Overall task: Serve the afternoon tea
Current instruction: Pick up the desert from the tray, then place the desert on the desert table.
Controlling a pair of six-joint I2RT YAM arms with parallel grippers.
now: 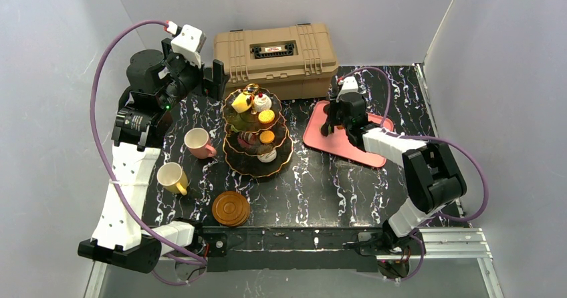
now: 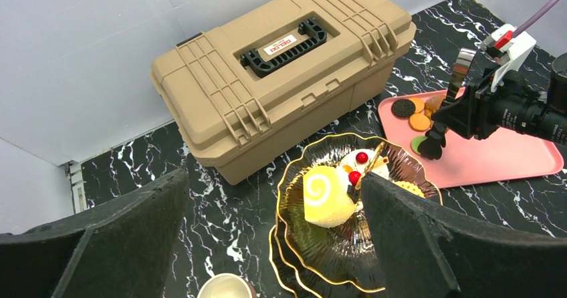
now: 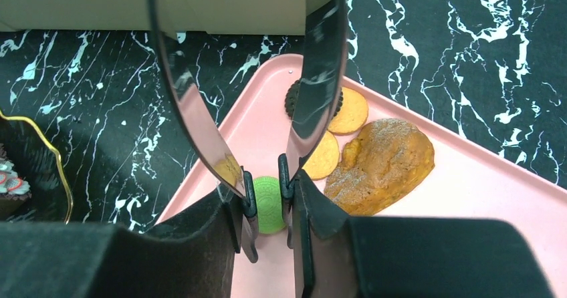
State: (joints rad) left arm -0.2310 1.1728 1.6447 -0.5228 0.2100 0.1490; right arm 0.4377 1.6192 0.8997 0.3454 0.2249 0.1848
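Observation:
The three-tier black stand (image 1: 257, 134) with gold rims holds small pastries, with a yellow roll cake (image 2: 327, 194) on its top tier. A pink cup (image 1: 197, 142), a yellow cup (image 1: 172, 177) and stacked brown saucers (image 1: 231, 208) sit to its left and front. My right gripper (image 3: 269, 184) reaches down over the pink tray (image 3: 468, 198), its pads gripping metal tongs with their tips down at a green cookie (image 3: 269, 208) that still lies on the tray. My left gripper (image 2: 271, 178) hangs wide open and empty above the stand's left rear.
A tan toolbox (image 1: 277, 51) stands shut at the back, close behind the stand. Beside the green cookie on the tray lie orange cookies (image 3: 351, 111), a dark cookie (image 3: 292, 101) and a brown pastry (image 3: 388, 164). Grey walls enclose the table.

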